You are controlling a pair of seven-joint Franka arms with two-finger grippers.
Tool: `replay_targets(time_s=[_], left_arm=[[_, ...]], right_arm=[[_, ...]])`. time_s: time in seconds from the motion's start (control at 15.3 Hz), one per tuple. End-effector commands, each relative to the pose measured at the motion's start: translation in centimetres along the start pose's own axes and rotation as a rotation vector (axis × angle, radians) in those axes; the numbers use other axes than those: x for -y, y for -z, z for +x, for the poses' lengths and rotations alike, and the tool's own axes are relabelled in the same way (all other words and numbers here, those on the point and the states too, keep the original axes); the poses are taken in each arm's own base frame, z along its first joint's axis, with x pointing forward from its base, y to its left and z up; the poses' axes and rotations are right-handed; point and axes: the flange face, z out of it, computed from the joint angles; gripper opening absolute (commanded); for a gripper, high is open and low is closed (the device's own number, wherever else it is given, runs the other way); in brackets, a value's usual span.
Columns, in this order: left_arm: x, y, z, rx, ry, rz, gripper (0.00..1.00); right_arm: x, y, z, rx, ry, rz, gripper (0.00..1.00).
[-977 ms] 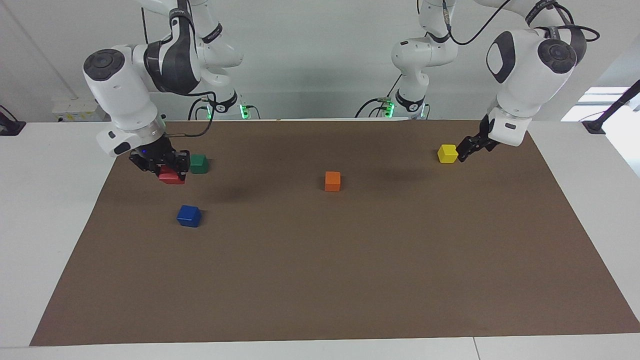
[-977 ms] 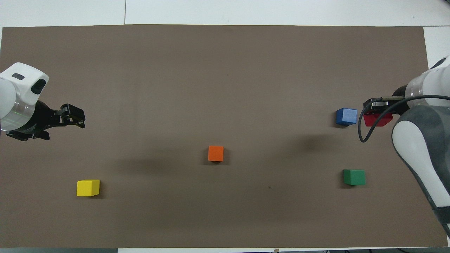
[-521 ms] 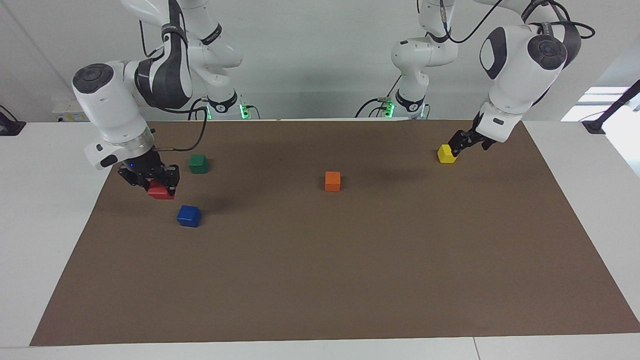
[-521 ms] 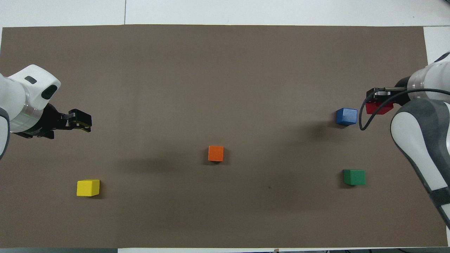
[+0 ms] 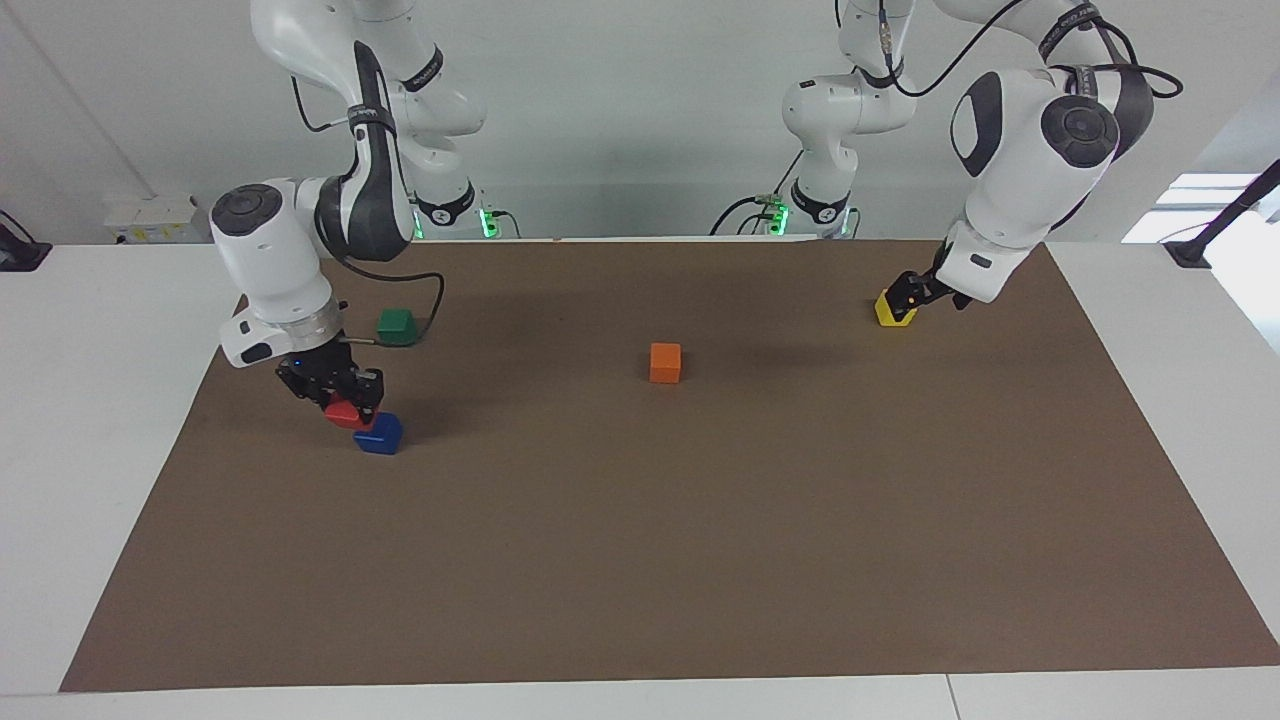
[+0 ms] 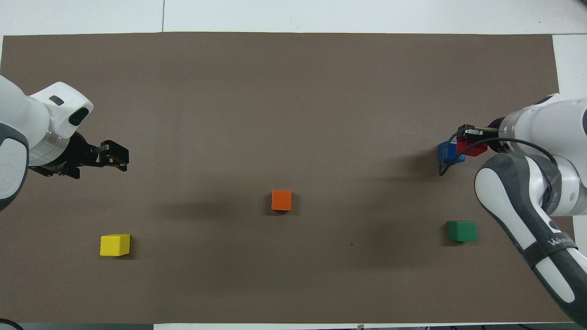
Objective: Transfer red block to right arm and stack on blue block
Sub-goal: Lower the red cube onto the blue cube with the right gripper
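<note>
My right gripper [image 5: 348,404] is shut on the red block [image 5: 345,416], which hangs low over the edge of the blue block [image 5: 380,437] toward the right arm's end of the table. From above, the red block [image 6: 472,147] in my right gripper [image 6: 469,143] covers one edge of the blue block [image 6: 445,152]. Whether the two blocks touch I cannot tell. The blue block rests on the brown mat [image 5: 640,540]. My left gripper [image 5: 910,293] waits open and empty, raised over bare mat [image 6: 284,91] at the left arm's end, and shows as dark jaws from above [image 6: 120,158].
An orange block [image 5: 665,362] [image 6: 281,200] sits mid-mat. A green block [image 5: 397,326] [image 6: 462,231] lies nearer to the robots than the blue block. A yellow block [image 5: 888,313] [image 6: 114,244] lies at the left arm's end, partly covered by the left gripper in the facing view.
The right gripper has carried the red block away from the green block and down to the blue block's edge. The left arm has drifted slightly toward the middle.
</note>
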Motion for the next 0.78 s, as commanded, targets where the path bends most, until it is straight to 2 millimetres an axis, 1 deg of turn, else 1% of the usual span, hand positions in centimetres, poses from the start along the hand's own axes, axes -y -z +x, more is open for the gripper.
replay_targets(time_s=[0.0, 0.2, 0.26, 0.52, 0.72], left_arm=[[-0.6, 1.0, -0.1, 0.001, -0.029, 0.017, 1.0], [-0.5, 4.6, 0.5, -0.071, -0.025, -0.001, 1.0], [-0.4, 5.2, 0.4, -0.077, -0.023, -0.002, 1.0], [0.2, 6.6, 0.5, -0.089, -0.045, -0.001, 1.0], [0.6, 6.1, 0.5, -0.086, -0.035, -0.006, 1.0]], right_arm=[[0.9, -0.9, -1.8, -0.051, -0.009, -0.032, 0.0], [0.9, -1.1, -2.0, -0.05, -0.011, -0.033, 0.0], [0.8, -1.2, -2.0, -0.051, -0.013, -0.033, 0.0], [0.9, -1.7, -2.1, -0.07, -0.006, -0.027, 0.0], [0.7, -1.9, -2.3, -0.066, -0.006, -0.028, 0.0]])
